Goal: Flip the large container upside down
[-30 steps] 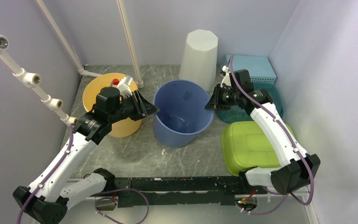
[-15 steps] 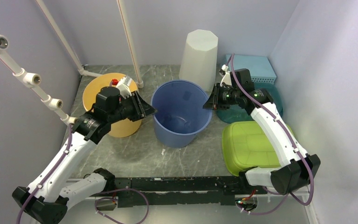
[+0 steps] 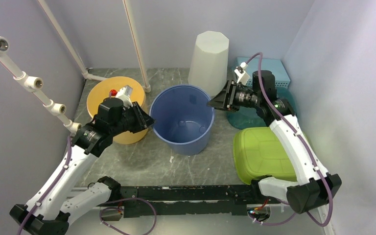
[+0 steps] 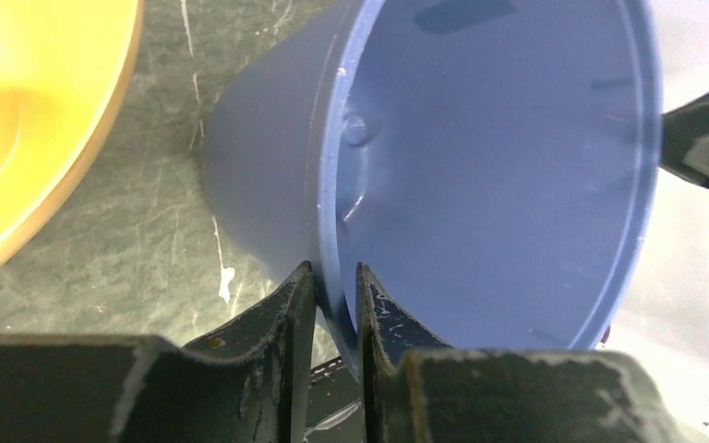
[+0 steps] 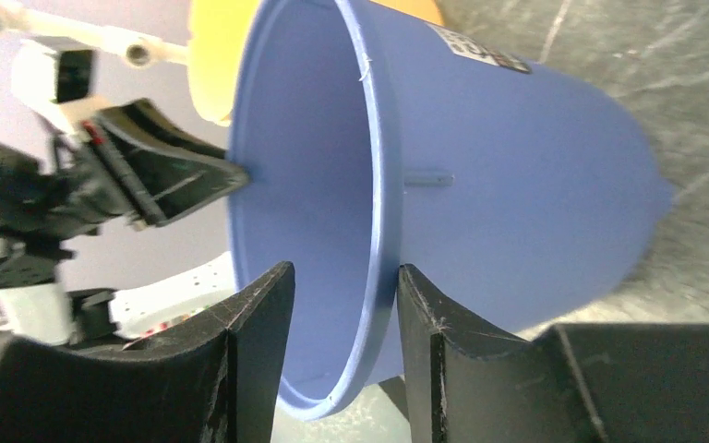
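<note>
The large container (image 3: 181,117), a blue bucket, stands mouth-up in the middle of the table. My left gripper (image 3: 148,119) is at its left rim. In the left wrist view the left gripper (image 4: 332,268) is shut on the rim of the container (image 4: 480,166), one finger outside the wall and one inside. My right gripper (image 3: 211,104) is at the right rim. In the right wrist view the right gripper (image 5: 343,269) stands open astride the rim of the container (image 5: 517,175), with a gap on the inner side.
A yellow bowl (image 3: 103,95) sits just left of the bucket, under the left arm. A tall white bin (image 3: 209,56) stands behind it. A green lid (image 3: 262,154), a teal tub (image 3: 288,111) and a light blue box (image 3: 271,68) fill the right side.
The right gripper has opened off the rim and its wrist has risen. The left gripper has narrowed onto the left rim. The bucket has shifted a little to the left.
</note>
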Robot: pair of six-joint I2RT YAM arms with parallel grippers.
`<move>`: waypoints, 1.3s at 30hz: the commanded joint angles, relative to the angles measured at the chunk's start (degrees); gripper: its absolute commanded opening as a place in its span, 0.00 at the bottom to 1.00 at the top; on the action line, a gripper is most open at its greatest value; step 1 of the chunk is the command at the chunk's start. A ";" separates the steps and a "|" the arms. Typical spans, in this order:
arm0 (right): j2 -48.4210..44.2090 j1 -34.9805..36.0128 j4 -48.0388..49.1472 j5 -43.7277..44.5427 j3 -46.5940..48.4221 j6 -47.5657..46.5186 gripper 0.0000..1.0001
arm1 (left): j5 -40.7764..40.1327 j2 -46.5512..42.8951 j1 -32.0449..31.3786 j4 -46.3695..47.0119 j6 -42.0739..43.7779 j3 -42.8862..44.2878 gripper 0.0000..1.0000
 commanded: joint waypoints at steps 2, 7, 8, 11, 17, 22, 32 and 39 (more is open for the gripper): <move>-3.63 -1.25 13.83 -11.32 -2.82 10.02 0.47 | -1.79 -0.20 -0.38 -1.23 0.27 -3.57 0.03; -2.07 -1.26 8.88 -11.51 -1.81 6.60 0.41 | -1.33 0.63 -0.30 -0.27 0.93 -3.65 0.03; -1.86 -1.26 8.50 -11.67 -1.83 6.25 0.39 | -1.20 0.86 -0.29 -0.09 1.00 -3.51 0.03; -1.69 -1.22 9.21 -11.71 -2.27 6.44 0.35 | -0.97 1.40 -0.36 0.89 1.15 -3.37 0.03; -0.08 -1.04 4.29 -6.28 -0.20 4.21 0.35 | -0.07 1.23 -0.39 2.62 1.46 -3.41 0.03; 1.16 -0.07 3.50 -4.14 1.45 4.05 0.34 | -0.22 0.47 -0.37 3.64 0.93 -3.67 0.03; -0.05 0.30 11.42 -10.80 0.10 7.65 0.14 | 0.20 0.90 -0.34 4.23 0.86 -3.85 0.03; 0.60 0.77 8.64 -9.33 0.65 5.82 0.00 | 0.34 1.06 -0.36 4.19 1.12 -3.54 0.03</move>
